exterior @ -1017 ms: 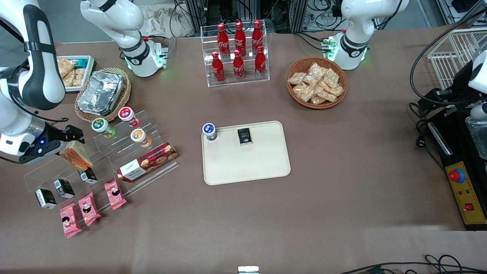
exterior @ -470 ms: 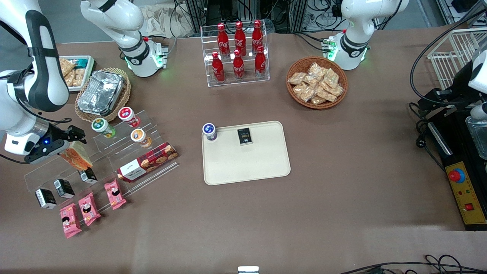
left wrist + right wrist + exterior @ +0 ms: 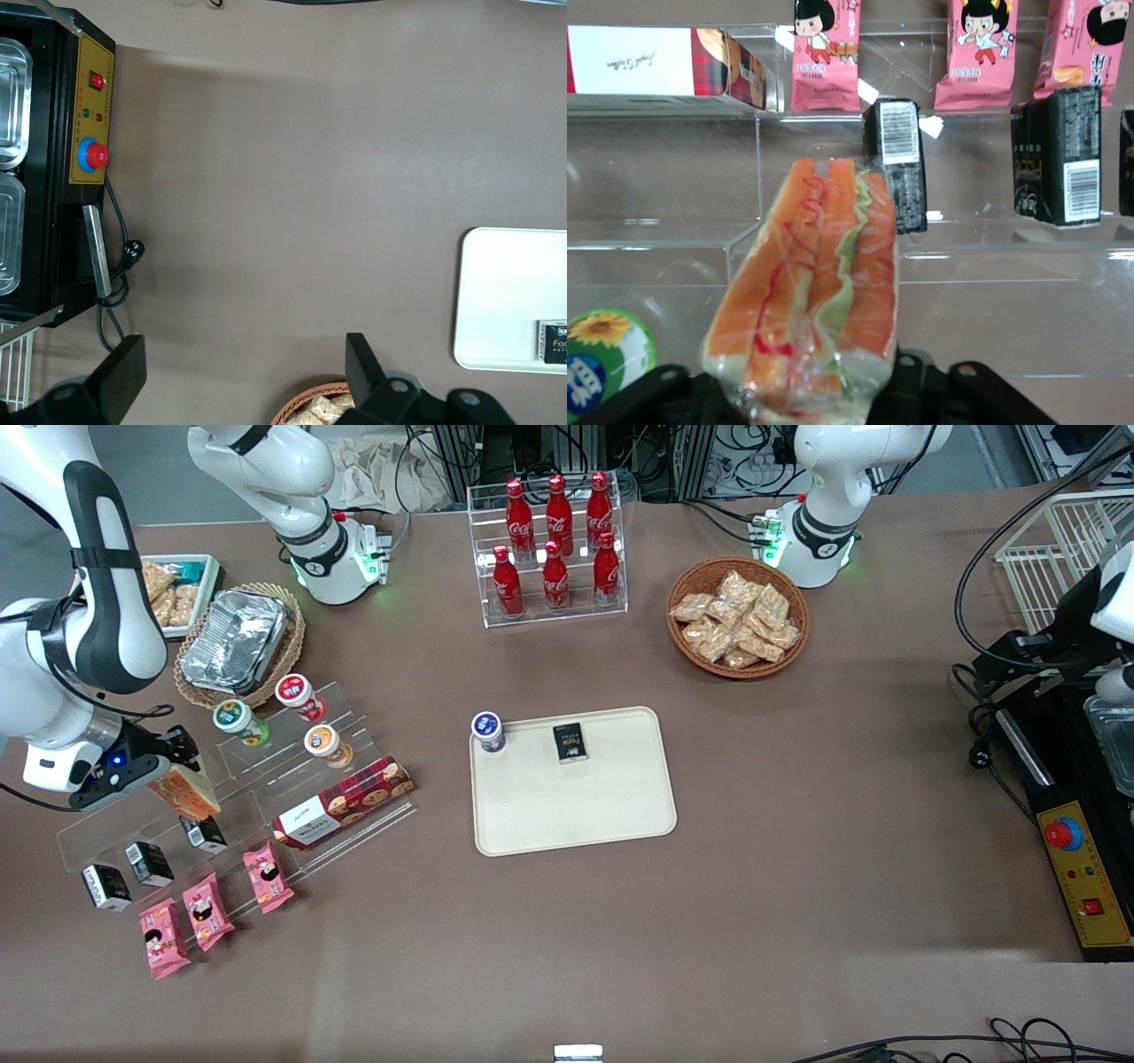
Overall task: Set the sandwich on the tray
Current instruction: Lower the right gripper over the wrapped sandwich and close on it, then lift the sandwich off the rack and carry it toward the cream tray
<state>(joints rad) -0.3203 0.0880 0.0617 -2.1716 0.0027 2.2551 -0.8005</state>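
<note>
Sandwich (image 3: 186, 793) being clamped in the gripper (image 3: 168, 766), still resting on the clear acrylic display steps (image 3: 239, 779). Wedge's long axis pointing straight out from the jaws, filling layers (image 3: 824, 292) facing the wrist camera. Tray (image 3: 576, 815) well apart, toward the parked arm's end, at similar depth. Lift and sideways carry called for, then lowering onto bare beige surface nearer the front camera than the black packet (image 3: 570, 742) and small cup (image 3: 487, 731).
</note>
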